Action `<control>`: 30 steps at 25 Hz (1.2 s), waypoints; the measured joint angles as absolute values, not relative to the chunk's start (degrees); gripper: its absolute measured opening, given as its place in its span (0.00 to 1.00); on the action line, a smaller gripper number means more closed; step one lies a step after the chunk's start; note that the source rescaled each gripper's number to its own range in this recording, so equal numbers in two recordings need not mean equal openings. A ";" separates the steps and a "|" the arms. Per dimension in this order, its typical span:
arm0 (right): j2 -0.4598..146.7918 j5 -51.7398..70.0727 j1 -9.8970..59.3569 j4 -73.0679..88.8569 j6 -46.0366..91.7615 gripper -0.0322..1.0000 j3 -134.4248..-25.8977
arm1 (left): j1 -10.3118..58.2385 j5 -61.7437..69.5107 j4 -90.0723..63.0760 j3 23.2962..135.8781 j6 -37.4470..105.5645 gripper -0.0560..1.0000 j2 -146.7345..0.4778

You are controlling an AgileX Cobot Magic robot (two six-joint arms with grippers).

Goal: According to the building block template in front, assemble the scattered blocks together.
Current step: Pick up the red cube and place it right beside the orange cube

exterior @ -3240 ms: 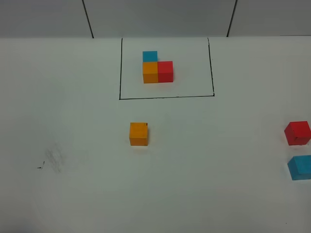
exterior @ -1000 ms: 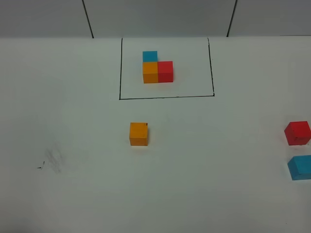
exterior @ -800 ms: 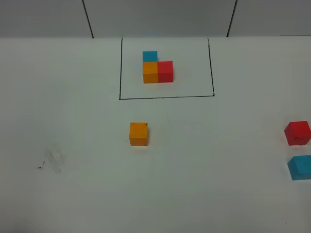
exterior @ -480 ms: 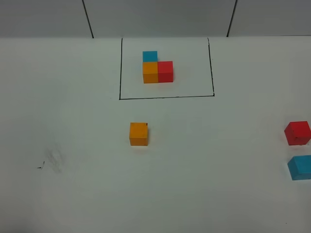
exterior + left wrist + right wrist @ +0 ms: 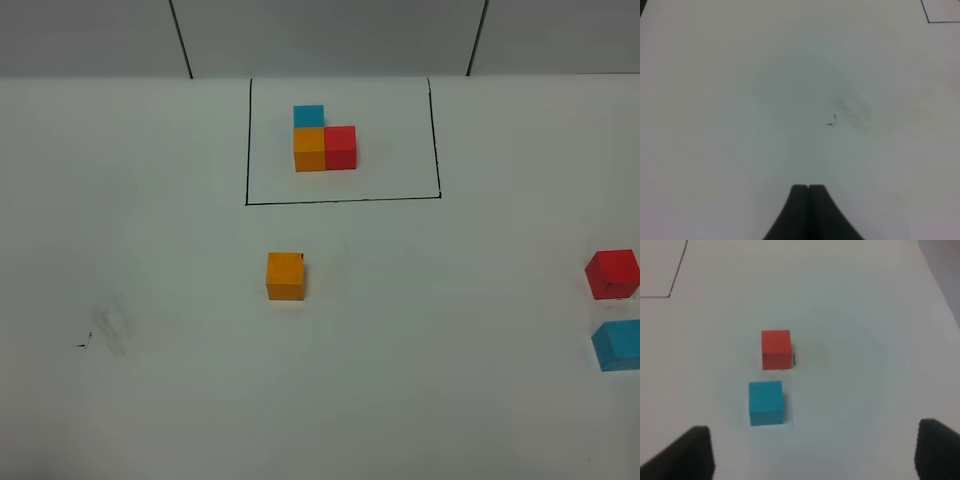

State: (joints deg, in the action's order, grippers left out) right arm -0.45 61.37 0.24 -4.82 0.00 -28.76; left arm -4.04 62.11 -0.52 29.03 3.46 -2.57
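Right claw (image 5: pixel 813 429) spread wide, empty, close to sky-blue cube (image 5: pixel 766 402), red cube (image 5: pixel 776 349) just beside it. Left claw (image 5: pixel 808 192) pinched together, gripping nothing, over bare table (image 5: pixel 740 100). Orange cube (image 5: pixel 285 275) alone, below building block template (image 5: pixel 324 142), well apart from the other two. Likely risks: clipping red while closing on blue, given the narrow gap; shoving either toward the table edge; mirroring the L.
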 joint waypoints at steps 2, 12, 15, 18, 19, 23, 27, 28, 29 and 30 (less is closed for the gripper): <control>-0.45 61.37 0.24 -4.82 0.00 0.81 -28.76 | -4.04 62.11 -0.52 29.03 3.46 0.05 -2.57; 1.00 61.00 0.24 -4.66 0.00 0.81 -29.57 | -4.04 62.11 -0.52 29.03 3.46 0.05 -2.57; 3.42 60.72 0.24 -4.66 0.00 0.81 -31.05 | -4.04 62.11 -0.52 29.03 3.46 0.05 -2.57; 7.15 59.76 0.24 -4.72 0.00 0.81 -32.69 | -4.04 62.11 -0.52 29.03 3.46 0.05 -2.57; 8.48 59.02 0.24 -4.72 0.00 0.81 -33.10 | -4.04 62.11 -0.52 29.03 3.46 0.05 -2.57; 13.44 54.75 0.24 -4.72 0.35 0.81 -33.48 | -4.04 62.11 -0.52 29.03 3.46 0.05 -2.57; 19.18 50.36 0.24 -3.94 1.00 0.81 -33.48 | -4.04 62.11 -0.52 29.03 3.46 0.05 -2.57; 20.50 49.52 0.24 -3.55 1.23 0.81 -33.48 | -4.04 62.11 -0.52 29.03 3.46 0.05 -2.57; 22.29 48.52 0.24 -3.29 1.32 0.81 -33.55 | -4.04 62.11 -0.52 29.03 3.46 0.05 -2.57; 23.60 47.58 0.24 -3.08 1.47 0.81 -33.55 | -4.04 62.11 -0.52 29.03 3.46 0.05 -2.57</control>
State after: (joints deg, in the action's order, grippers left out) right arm 23.60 47.58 0.24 -3.08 1.47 -33.55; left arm -4.04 62.11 -0.52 29.03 3.46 -2.57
